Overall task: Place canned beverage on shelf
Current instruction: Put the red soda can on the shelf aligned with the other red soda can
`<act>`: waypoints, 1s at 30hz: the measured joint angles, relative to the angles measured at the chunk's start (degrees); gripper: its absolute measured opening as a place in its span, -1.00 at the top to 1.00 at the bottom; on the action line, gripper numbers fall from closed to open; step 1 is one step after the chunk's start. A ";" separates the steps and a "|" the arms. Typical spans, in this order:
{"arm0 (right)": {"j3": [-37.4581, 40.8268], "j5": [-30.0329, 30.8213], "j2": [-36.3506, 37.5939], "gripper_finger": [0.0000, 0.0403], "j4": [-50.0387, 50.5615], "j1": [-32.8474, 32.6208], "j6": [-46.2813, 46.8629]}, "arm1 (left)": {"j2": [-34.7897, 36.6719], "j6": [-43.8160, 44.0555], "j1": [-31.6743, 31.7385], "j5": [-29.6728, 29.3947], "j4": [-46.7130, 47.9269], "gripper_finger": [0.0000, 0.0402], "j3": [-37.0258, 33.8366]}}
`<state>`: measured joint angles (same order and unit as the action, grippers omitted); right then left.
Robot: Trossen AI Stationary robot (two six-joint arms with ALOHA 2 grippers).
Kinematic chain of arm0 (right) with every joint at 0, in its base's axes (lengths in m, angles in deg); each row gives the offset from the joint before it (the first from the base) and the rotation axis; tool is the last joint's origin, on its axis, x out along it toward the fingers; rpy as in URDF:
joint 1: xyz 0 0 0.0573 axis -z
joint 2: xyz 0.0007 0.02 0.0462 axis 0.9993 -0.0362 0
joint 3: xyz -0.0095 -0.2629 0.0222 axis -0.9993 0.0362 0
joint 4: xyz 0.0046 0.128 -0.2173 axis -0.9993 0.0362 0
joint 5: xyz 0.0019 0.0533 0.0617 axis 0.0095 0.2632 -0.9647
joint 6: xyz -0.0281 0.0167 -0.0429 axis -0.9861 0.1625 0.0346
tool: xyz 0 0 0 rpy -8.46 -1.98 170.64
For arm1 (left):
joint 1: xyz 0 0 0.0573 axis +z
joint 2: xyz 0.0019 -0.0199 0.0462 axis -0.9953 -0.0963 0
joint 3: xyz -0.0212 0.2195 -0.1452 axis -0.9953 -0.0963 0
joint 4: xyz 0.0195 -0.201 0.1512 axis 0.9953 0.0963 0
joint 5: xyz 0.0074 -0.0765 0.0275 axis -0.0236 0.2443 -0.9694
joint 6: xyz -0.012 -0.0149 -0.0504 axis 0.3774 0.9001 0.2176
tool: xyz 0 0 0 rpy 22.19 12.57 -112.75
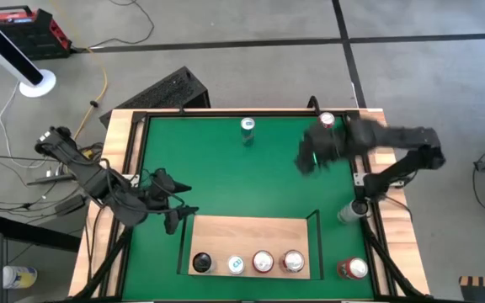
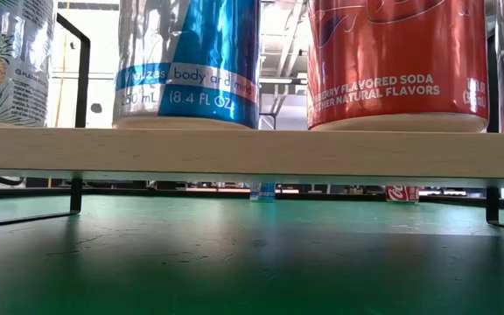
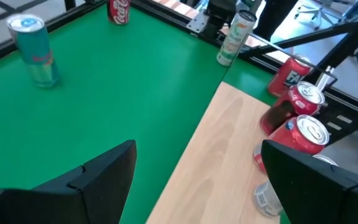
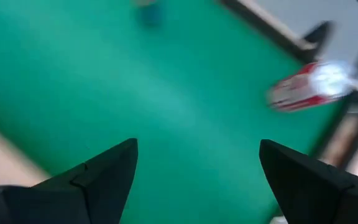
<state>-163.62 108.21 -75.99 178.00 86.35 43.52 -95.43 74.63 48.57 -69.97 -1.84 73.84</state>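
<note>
The shelf [image 1: 251,237], a pale-wood board on black rails, stands on the green mat near the table's front edge. Several cans stand in a row on its near edge, among them a blue one [image 2: 186,61] and a red one [image 2: 396,61]. A teal can [image 1: 247,127] and a red cola can [image 1: 327,121] stand upright on the mat at the far side. My left gripper [image 1: 185,200] hovers open just left of the shelf's far left corner. My right gripper [image 1: 310,158], blurred, hangs open above the mat, near the red cola can [image 4: 306,84].
A pale can [image 1: 348,212] stands at the mat's right border and a red can [image 1: 354,269] at the near right corner. Wooden slats [image 1: 125,168] flank the mat. Bare mat lies between the shelf and the far cans.
</note>
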 joint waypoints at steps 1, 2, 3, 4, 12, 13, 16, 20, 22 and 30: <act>-0.01 -0.91 0.05 -0.79 0.02 4.51 -3.81 | -0.37 0.54 0.00 0.02 -0.15 -0.64 0.00; -0.01 -1.89 0.04 -0.79 -0.03 9.17 -7.48 | -0.77 1.27 0.00 0.00 -0.36 -0.64 0.00; 0.01 -2.91 0.00 -0.79 -0.31 13.56 -11.20 | -1.01 2.12 0.00 0.02 -0.42 -0.64 0.00; 0.11 -3.63 -0.02 -0.79 -0.93 17.95 -14.84 | -1.24 2.96 0.00 0.02 -0.36 -0.64 0.00; 8.70 -11.24 -0.02 -0.79 -13.52 45.43 -33.38 | -1.33 7.52 0.02 -5.29 -0.35 -0.64 0.00; 10.82 -11.51 -0.02 -0.79 -15.30 47.61 -34.46 | -1.30 7.86 0.20 -6.02 -0.36 -0.64 0.00; 16.41 -11.58 -0.10 -0.79 -21.43 52.44 -37.02 | -1.29 8.06 1.24 -6.07 -0.35 -0.64 0.00; 20.59 -16.62 -0.10 -0.79 -27.08 55.77 -39.18 | -1.29 6.89 3.33 -3.74 -0.07 -0.64 0.00; 21.71 -18.15 -0.10 -0.79 -28.88 56.74 -39.10 | -1.24 4.00 4.81 -1.54 0.04 -0.64 0.00; 24.54 -18.42 -0.05 -0.79 -32.83 57.69 -33.52 | 0.84 -5.78 11.77 10.35 0.21 -0.64 0.00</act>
<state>-139.08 89.79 -76.04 145.18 144.04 10.01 -94.59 68.85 60.34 -59.62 -1.62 73.84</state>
